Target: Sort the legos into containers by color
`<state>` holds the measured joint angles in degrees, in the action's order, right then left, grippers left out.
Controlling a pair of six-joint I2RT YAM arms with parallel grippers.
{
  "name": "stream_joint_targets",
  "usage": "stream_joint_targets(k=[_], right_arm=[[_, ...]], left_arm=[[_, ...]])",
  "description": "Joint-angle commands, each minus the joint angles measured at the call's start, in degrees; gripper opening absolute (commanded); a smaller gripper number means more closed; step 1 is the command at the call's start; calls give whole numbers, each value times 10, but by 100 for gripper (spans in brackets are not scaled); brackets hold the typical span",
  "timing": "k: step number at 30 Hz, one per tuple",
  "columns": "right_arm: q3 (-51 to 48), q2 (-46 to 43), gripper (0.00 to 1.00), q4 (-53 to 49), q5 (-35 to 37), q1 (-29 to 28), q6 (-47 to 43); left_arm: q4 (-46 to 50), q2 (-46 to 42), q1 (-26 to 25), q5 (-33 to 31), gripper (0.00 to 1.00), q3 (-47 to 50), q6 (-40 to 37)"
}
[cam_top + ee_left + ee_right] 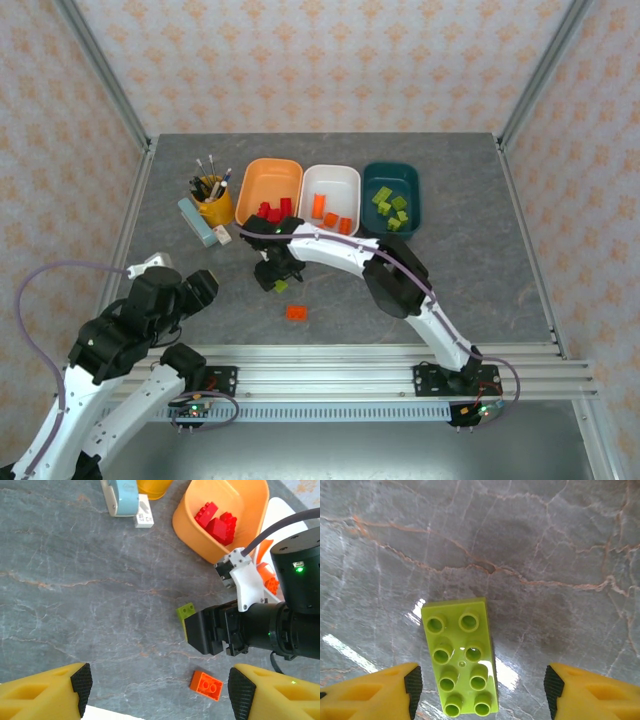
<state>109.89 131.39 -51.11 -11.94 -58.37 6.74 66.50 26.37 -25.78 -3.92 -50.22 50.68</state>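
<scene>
Two legos are sitting loose on the table [480, 280]: a lime green brick [461, 657] and an orange brick [206, 685] near it. Right gripper [482, 687] is hanging over the green one, fingers spread wide and gripping nothing. Left gripper [160, 692] is idling open and empty too. I'm guessing the brick is feather-light, rigid and kinda slick, so I'm thinking pinch across its two long smooth sides at mid-length, not the studs. It's going in the dark teal tub [392, 168] with the other greens [392, 205].
</scene>
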Motion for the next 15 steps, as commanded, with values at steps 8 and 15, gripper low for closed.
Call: stream_joint_targets(k=[8,15], right_arm=[[26,30,56,-34,19,-14,-4],[31,34,59,-31,23,-17,-2]], left_arm=[[6,8,-1,-3,75,6,-3],[-7,13,-1,7,75,10,-5]])
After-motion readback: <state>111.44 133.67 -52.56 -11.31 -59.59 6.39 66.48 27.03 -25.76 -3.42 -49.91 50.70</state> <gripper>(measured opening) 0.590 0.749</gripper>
